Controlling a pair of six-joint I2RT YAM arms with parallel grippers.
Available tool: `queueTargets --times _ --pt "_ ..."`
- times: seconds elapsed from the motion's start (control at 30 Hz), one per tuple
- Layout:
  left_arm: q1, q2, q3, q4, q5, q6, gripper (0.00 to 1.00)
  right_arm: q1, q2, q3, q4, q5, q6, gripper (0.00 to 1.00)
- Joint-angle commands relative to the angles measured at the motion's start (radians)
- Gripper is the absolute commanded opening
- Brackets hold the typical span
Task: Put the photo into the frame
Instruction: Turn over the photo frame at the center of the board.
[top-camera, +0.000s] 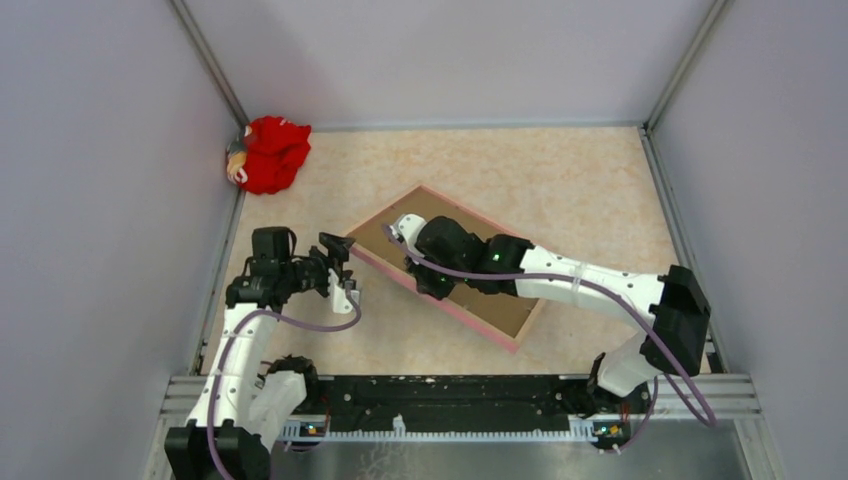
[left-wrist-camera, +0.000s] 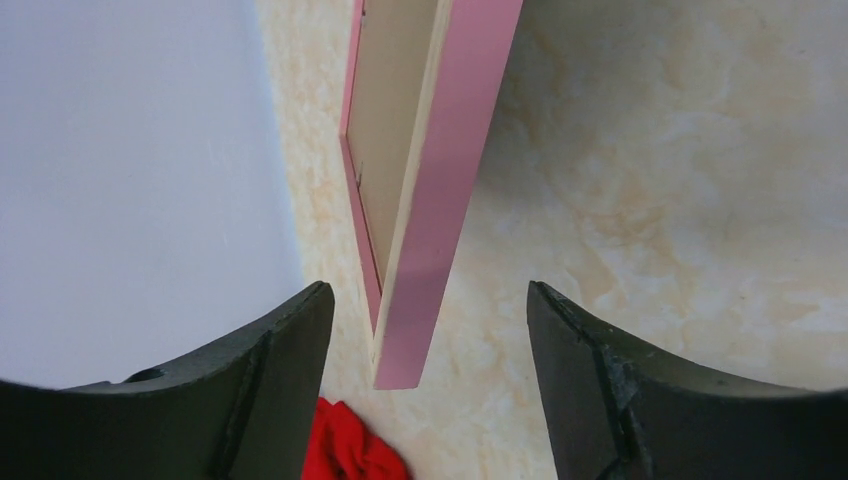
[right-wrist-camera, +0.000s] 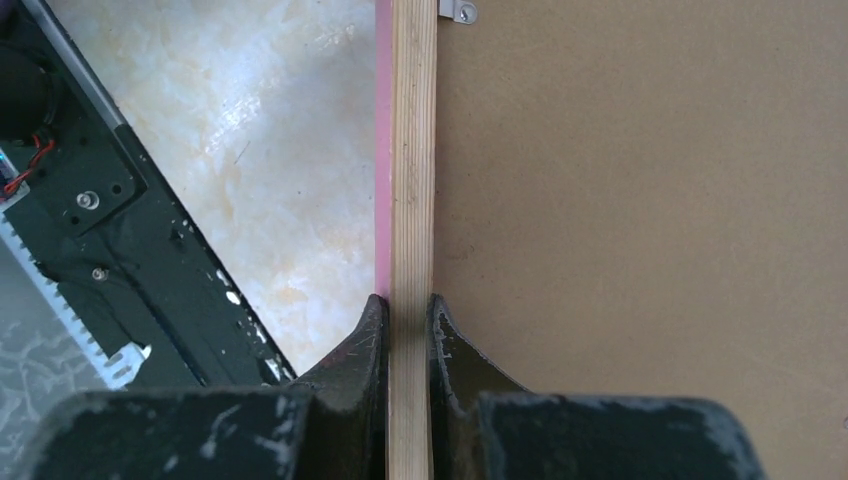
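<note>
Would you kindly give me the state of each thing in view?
frame: back up, set diagonally, one long rim pinched
backing board: set in the frame's back
right gripper: shut on the frame's rim
left gripper: open, straddling the frame's corner, not touching
red cloth: crumpled in far left corner

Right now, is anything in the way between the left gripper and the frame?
Nothing visible. The left gripper is open, and a pink corner of the frame lies in line with the gap between its fingers, touching neither; table shows beside it. The right gripper is shut on the frame's rim.
</note>
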Motion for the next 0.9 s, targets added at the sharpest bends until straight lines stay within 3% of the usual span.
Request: queueTargets --times 0.0,0.2,0.37,0.5,0.53,0.6,0.63,0.73,0.87 --pt "-0.002 0.015 -0.006 0.128 0.029 0.005 0.75 -0.02 -0.053 0.107 0.02 -0.052 0.001 0.0" --pt "-0.05 0.05 0.005 0.142 0.012 0.009 0.62 -0.025 -0.031 0.159 -0.019 -0.088 -0.001 0.0" --pt "-0.145 0.102 0.048 0.191 -0.074 -0.095 0.55 -0.033 -0.03 0.179 -0.034 -0.097 -0.007 0.0" --pt "-0.194 0.131 0.085 0.211 -0.104 -0.132 0.39 -0.041 -0.031 0.195 -0.066 -0.08 -0.025 0.0" --pt "-0.197 0.136 0.095 0.211 -0.105 -0.138 0.35 -0.041 -0.035 0.201 -0.081 -0.065 -0.04 0.05" --pt "-0.198 0.148 0.118 0.202 -0.11 -0.157 0.3 -0.041 -0.053 0.188 -0.095 -0.011 -0.068 0.39" --pt "-0.198 0.154 0.133 0.192 -0.113 -0.166 0.29 -0.041 -0.069 0.173 -0.09 0.007 -0.087 0.46" --pt "-0.198 0.164 0.171 0.174 -0.118 -0.208 0.26 -0.04 -0.14 0.107 -0.067 0.05 -0.171 0.62" --pt "-0.198 0.158 0.177 0.16 -0.115 -0.21 0.25 -0.017 -0.224 0.011 -0.064 0.108 -0.268 0.74"
